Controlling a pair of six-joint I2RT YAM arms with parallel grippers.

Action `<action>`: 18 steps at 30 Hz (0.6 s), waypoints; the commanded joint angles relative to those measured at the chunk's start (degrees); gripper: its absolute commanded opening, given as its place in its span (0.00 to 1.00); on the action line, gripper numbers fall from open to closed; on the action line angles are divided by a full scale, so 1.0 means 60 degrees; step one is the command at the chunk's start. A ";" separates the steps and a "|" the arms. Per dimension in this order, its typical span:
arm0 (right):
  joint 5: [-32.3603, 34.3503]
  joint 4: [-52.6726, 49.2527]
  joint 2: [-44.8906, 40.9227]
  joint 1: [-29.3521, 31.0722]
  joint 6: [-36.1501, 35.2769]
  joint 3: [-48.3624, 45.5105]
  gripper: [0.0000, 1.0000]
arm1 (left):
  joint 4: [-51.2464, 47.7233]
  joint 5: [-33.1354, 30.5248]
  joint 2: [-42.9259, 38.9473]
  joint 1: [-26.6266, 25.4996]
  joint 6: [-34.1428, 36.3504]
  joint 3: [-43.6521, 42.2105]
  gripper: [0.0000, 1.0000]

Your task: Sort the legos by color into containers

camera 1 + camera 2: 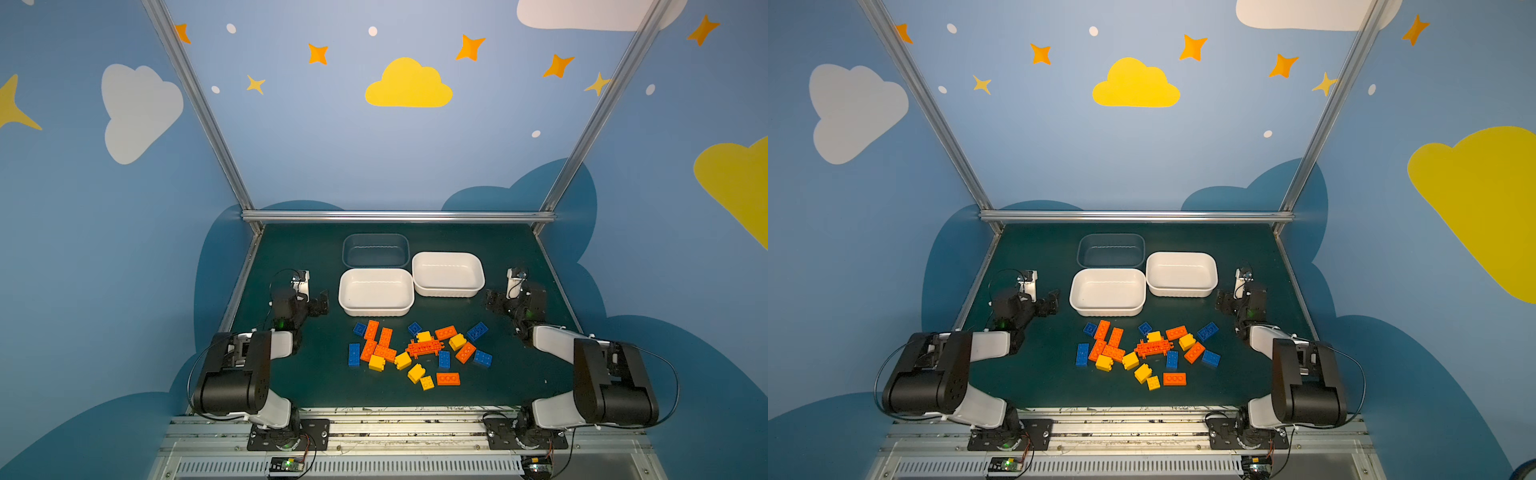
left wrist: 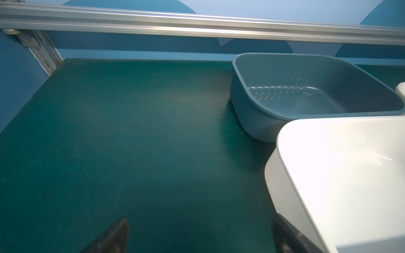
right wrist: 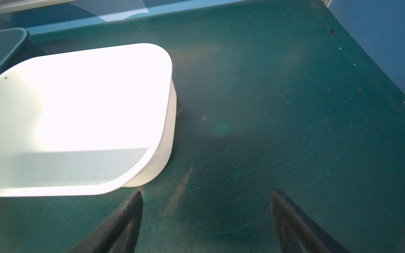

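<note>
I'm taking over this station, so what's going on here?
Nothing is being handled yet. The left gripper and right gripper are open and empty, flanking the tubs. All the legos, orange, yellow and blue, lie in a loose cluster on the mat. The near white tub, far white tub and blue-grey tub are empty.

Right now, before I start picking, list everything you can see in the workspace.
Blue bricks: six, blue, loose pile on the near half of the mat.
Yellow bricks: six, yellow, same pile.
Orange bricks: seven, orange, same pile.
Lattice piece: one, orange, middle of the pile.
White tubs: two, white, empty, beyond the pile.
Blue-grey tub: one, bluish, empty, behind the left white tub.
Mat: one, dark green, under everything.
Left gripper: black, open, empty, left of the tubs.
Right gripper: black, open, empty, right of the tubs.
</note>
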 commanded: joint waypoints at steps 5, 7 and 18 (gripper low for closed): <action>-0.0016 -0.0189 -0.0326 -0.0014 0.0003 0.0121 0.90 | -0.0140 0.0223 -0.0475 0.0005 0.0076 0.0037 1.00; -0.0050 -0.0748 -0.0783 -0.0031 -0.0031 0.0251 0.90 | -0.1159 0.0189 -0.1259 -0.0002 0.0068 0.0227 1.00; -0.2775 -0.4480 -0.3624 0.0121 -0.0672 0.1332 0.90 | -0.8982 0.0103 -0.4947 -0.0394 -0.2353 0.2184 0.99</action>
